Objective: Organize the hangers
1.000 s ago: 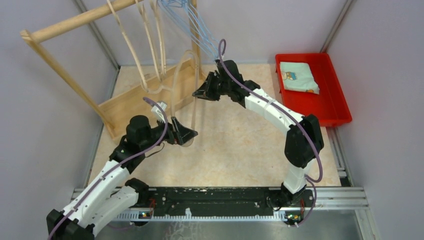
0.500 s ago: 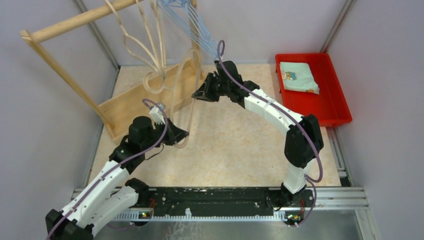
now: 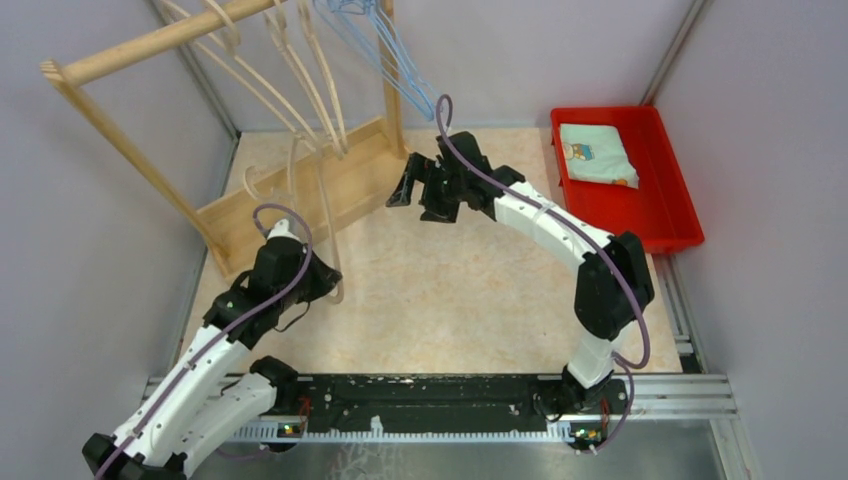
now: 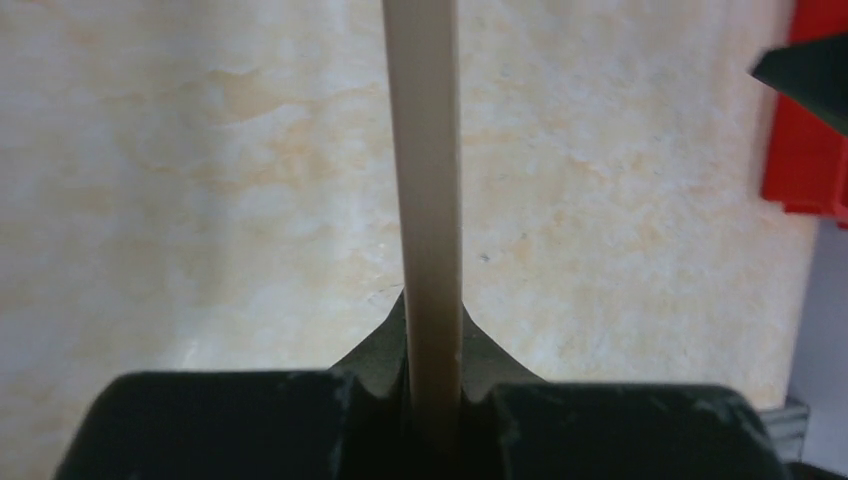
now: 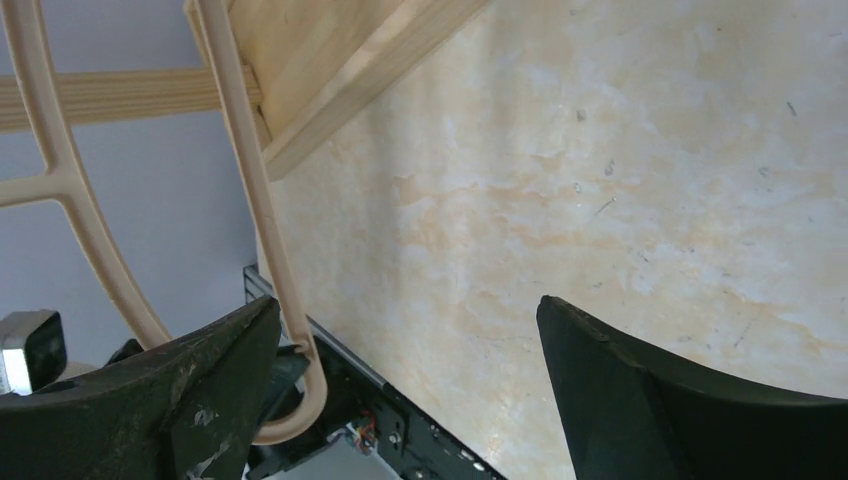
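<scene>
While left fingers clamp a beige hanger, marbled tabletop, grey walls

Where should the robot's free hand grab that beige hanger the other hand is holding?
Probably the slim, straight side bar of the beige hanger, away from where the left pincer is shut on it. The open right pincer could come from the right, the side away from the wooden rack, jaws across the bar. The curved end looks likelier to slip.
</scene>
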